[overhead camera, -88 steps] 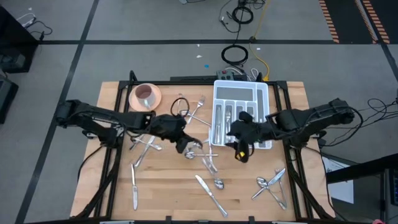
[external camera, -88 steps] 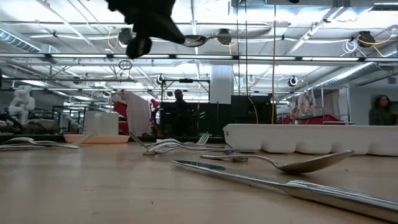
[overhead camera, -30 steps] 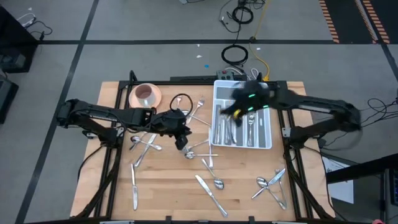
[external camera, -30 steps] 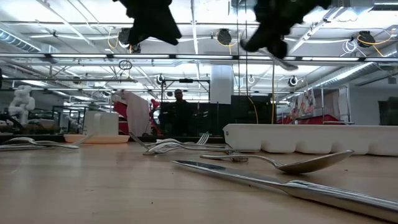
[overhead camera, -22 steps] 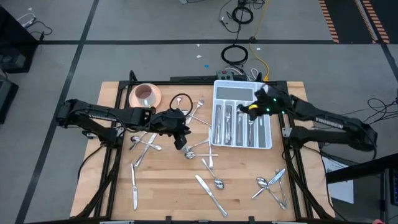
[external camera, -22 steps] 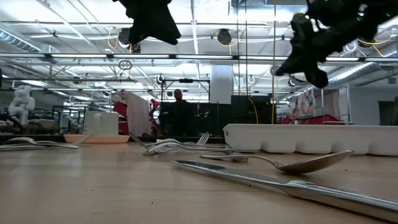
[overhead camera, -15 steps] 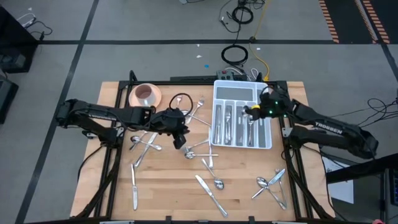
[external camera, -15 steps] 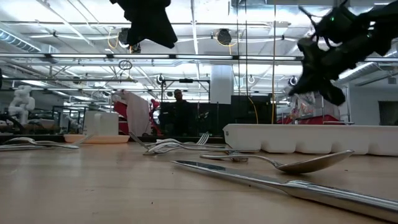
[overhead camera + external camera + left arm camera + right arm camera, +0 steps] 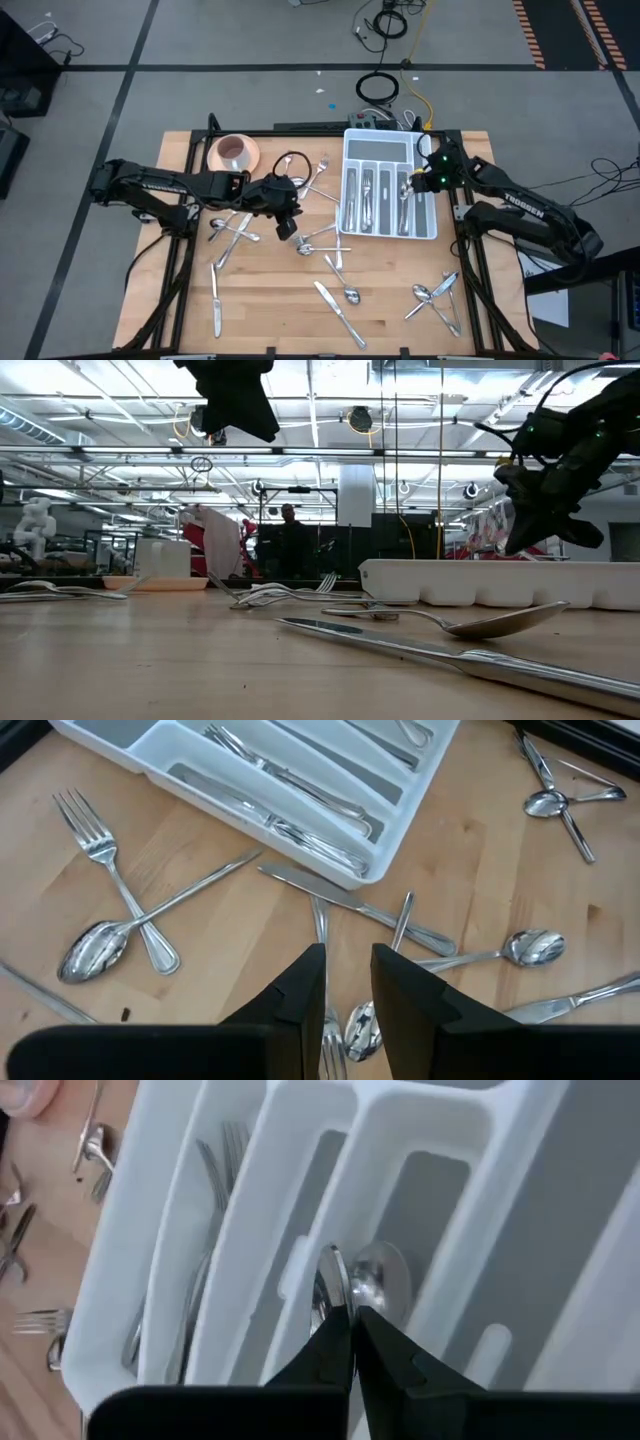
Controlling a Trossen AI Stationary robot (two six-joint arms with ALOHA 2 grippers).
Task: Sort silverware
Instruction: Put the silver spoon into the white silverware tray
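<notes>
right claw [image 9: 350, 1320] pinched shut on spoon [image 9: 330, 1280] above white tray [image 9: 428, 150]; early release risks wrong compartment. left claw [image 9: 347, 982] narrowly parted, empty, over loose silverware [image 9: 330, 245] on counter [image 9: 270, 310]; crossed pieces likely snagged together.
</notes>
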